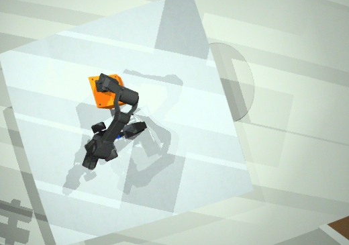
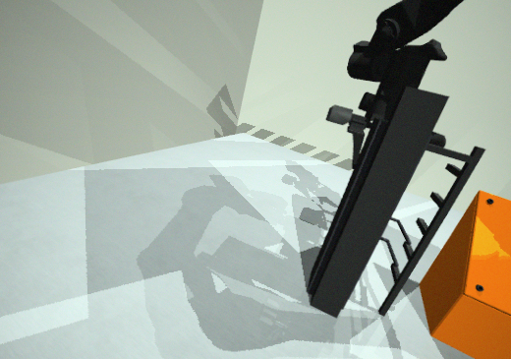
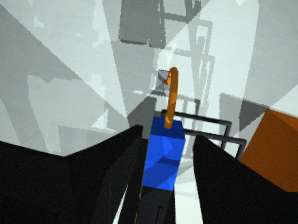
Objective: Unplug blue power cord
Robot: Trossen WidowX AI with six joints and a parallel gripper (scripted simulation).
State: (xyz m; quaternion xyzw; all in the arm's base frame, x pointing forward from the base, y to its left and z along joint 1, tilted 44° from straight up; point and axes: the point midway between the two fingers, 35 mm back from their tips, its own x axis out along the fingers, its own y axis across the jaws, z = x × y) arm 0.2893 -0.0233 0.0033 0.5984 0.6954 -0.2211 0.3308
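Seen from the wrist, the gripper (image 3: 166, 139) fills the foreground, its two dark fingers parted a little and running along either side of the blue plug (image 3: 162, 159). A pale sliver of table shows between each finger and the plug's lower half, so the jaws are spread enough to pinch nothing, though the plug lies between them. A dark piece (image 3: 149, 219) sits at the plug's near end, and an orange curved piece (image 3: 172, 96) rises from its far end toward a small grey object (image 3: 162, 79) too blurred to name. Just beyond the fingertips stands a dark ladder-like frame (image 3: 209, 125), with the orange mounting block (image 3: 273, 149) to its right. In the exterior view, a long dark slab (image 2: 378, 197) leans steeply under the arm's wrist (image 2: 388, 59), its lower end at the pale table (image 2: 98, 251); whether this is the power strip or part of the gripper cannot be told. The same ladder-like frame (image 2: 432, 231) leans just behind it, near the orange block (image 2: 472, 270). From above, the arm (image 1: 115, 121) folds out from the block (image 1: 101, 97) and doubles back, a speck of blue (image 1: 117, 137) showing just beside its lower links, above the table (image 1: 188, 144). Broad shadows cross the table top behind.
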